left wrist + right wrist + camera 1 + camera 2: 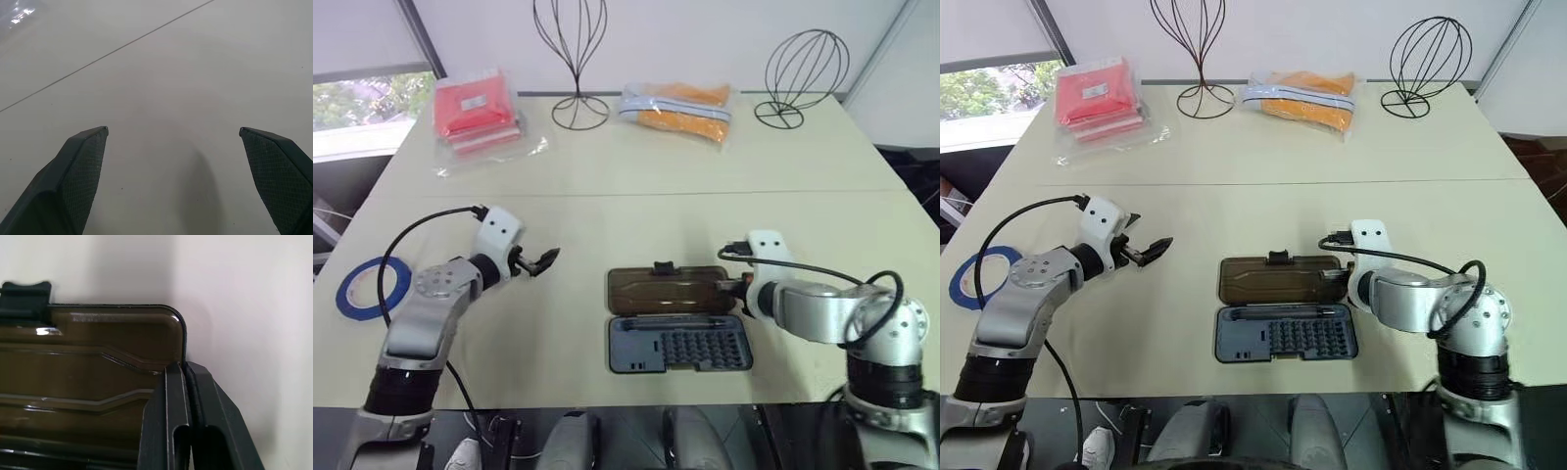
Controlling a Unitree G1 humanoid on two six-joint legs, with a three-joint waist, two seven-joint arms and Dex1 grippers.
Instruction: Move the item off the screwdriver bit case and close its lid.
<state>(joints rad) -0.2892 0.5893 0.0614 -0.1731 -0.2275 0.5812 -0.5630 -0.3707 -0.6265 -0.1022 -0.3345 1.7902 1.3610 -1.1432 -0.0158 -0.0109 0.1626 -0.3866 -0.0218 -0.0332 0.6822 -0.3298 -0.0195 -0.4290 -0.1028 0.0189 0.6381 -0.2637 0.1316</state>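
A: Nearest the head camera, the screwdriver bit case (679, 343) lies flung open on the bench (636, 176), bit rows facing up, its lid (666, 290) flat on the far side of the hinge. What stands at the lid's right end?

B: Right claw (741, 287), fingers pressed together on the lid's right edge. Left claw (540, 260) hovers well to the left of the case, fingers spread, holding nothing. The tape roll (374, 287) already rests near the bench's left edge, well apart from the case, so the lid is what remains.

A: Left wrist view?

B: Two fingers (80, 166) wide apart over bare bench.

A: Right wrist view?

B: Closed fingers (168, 416) sit at the lid's rounded corner (173, 318), its rim pinched between them. Latch tab (24, 296) lies further along the edge.

A: Best way to do the step?

B: Probably slip the closed tip under the lid's free edge, lift, swing it over the hinge toward the base, then press near the latch
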